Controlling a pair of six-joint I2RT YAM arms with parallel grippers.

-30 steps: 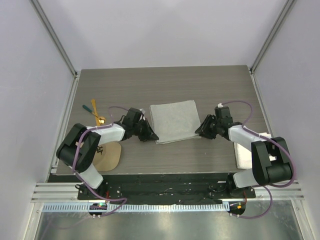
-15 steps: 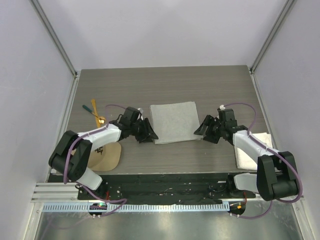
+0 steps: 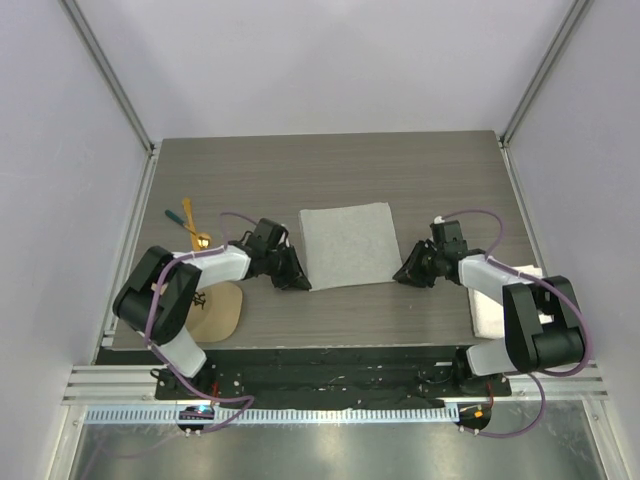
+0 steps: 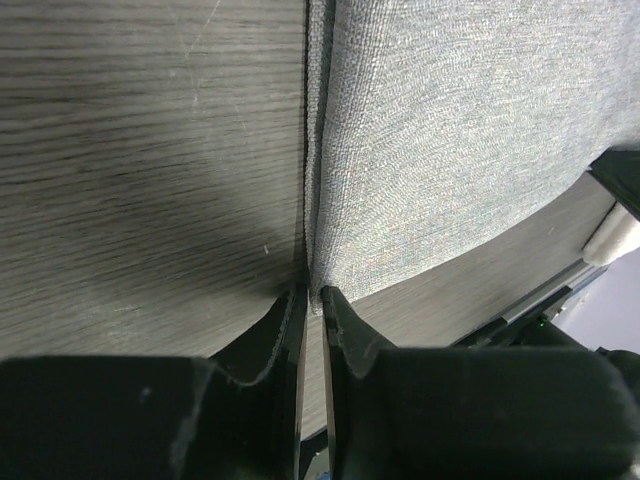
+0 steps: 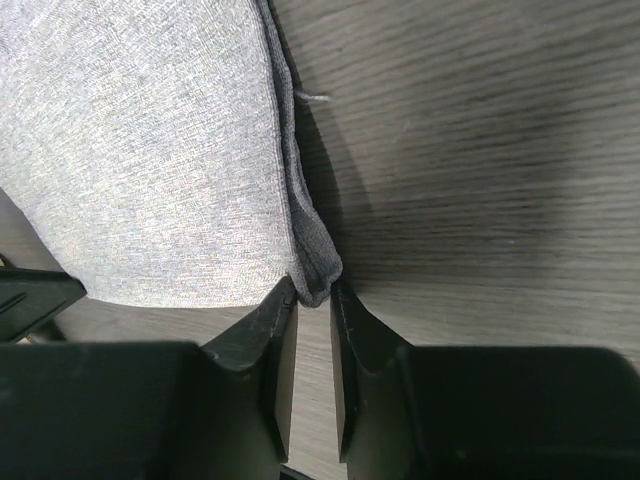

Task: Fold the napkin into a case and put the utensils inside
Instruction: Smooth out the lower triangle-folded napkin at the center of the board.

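Since half a second ago, the right jaw pair has narrowed from a wider spread. The left gripper (image 4: pixel 312 302) and right gripper (image 5: pixel 314 296) now pinch the napkin's (image 3: pixel 348 245) near corners.

The right pincer (image 5: pixel 313 300) pinches a layered corner of the napkin (image 5: pixel 150 150) on the table (image 5: pixel 480 150).

Napkin (image 3: pixel 347 245) centre, between left tool (image 3: pixel 297 282) and right tool (image 3: pixel 400 275); utensils (image 3: pixel 188 225) far left, cap (image 3: pixel 218 312) near-left, towel (image 3: pixel 487 315) near-right.
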